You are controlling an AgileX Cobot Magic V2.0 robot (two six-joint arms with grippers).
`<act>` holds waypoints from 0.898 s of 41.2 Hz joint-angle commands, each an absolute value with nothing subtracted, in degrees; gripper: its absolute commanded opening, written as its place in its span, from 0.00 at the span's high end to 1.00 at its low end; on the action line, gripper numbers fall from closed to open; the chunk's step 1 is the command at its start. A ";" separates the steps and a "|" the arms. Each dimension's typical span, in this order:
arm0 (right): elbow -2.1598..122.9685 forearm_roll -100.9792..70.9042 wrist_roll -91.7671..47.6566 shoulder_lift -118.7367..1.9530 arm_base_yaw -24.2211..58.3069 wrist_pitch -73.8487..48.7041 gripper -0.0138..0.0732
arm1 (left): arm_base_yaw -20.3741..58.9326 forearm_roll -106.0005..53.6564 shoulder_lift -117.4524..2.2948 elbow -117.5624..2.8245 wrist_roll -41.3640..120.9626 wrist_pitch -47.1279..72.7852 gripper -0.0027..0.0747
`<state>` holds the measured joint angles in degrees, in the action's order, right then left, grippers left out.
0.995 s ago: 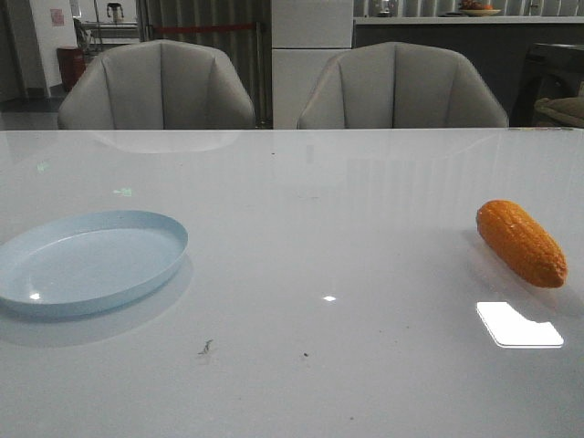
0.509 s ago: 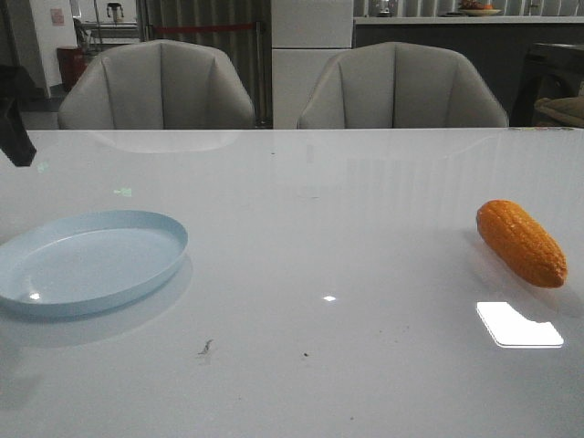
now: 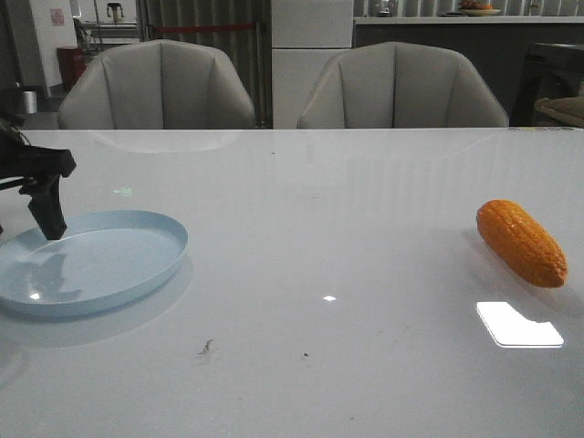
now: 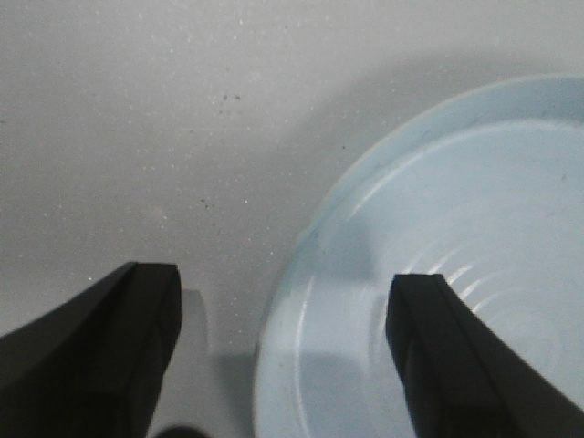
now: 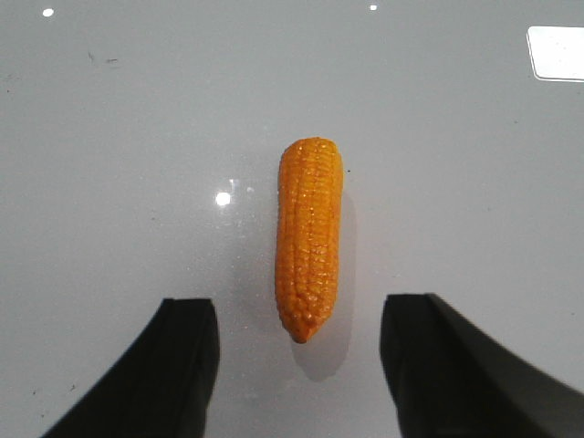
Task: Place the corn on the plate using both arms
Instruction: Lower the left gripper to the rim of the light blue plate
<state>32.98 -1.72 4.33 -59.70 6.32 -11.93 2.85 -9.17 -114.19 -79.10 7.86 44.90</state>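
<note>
The orange corn (image 3: 520, 242) lies on the white table at the right, tapered end toward the front. The pale blue plate (image 3: 137, 272) sits at the left. My left gripper (image 3: 47, 219) is open and empty, hanging over the plate's far left rim. In the left wrist view, the left gripper (image 4: 281, 278) straddles the rim of the plate (image 4: 456, 201). My right gripper is out of the front view. In the right wrist view, the right gripper (image 5: 301, 306) is open above the table, with the tapered tip of the corn (image 5: 310, 228) between its fingers, untouched.
Two grey chairs (image 3: 160, 87) (image 3: 401, 87) stand behind the table's far edge. A bright light reflection (image 3: 518, 325) lies in front of the corn. A small dark mark (image 3: 206, 347) is on the table near the front.
My left arm has come in from the left edge and dropped to the plate's far left rim. The corn and the plate have not moved.
</note>
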 commanded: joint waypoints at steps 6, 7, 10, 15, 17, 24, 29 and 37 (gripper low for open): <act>35.08 -1.63 4.43 -59.01 6.56 -8.29 0.27 | 3.07 -9.83 -113.10 -81.01 7.62 45.85 0.28; 35.08 -1.63 4.43 -59.01 6.56 -8.29 0.27 | 3.07 -9.83 -113.21 -81.01 7.62 46.00 0.29; 35.08 -1.63 4.43 -59.01 6.56 -8.29 0.27 | 3.07 -9.83 -113.22 -81.01 7.62 46.43 0.34; 35.08 -1.63 4.43 -59.01 6.56 -8.29 0.27 | 3.07 -9.83 -113.22 -81.01 7.62 47.08 0.56; 35.08 -1.63 4.43 -59.01 6.56 -8.29 0.27 | 3.07 -9.83 -113.22 -81.01 7.62 47.54 0.65; 35.08 -1.63 4.43 -59.01 6.56 -8.29 0.27 | 3.07 -9.83 -113.22 -81.01 7.62 47.95 0.84; 35.08 -1.63 4.43 -59.01 6.56 -8.29 0.27 | 3.07 -9.83 -113.22 -82.10 7.62 48.80 0.84; 35.08 -1.63 4.43 -59.01 6.56 -8.29 0.27 | 3.07 -11.33 -112.86 -88.26 7.62 52.74 0.84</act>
<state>32.98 -1.77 4.33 -59.70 6.32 -11.93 2.85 -9.65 -116.18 -84.19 7.86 52.07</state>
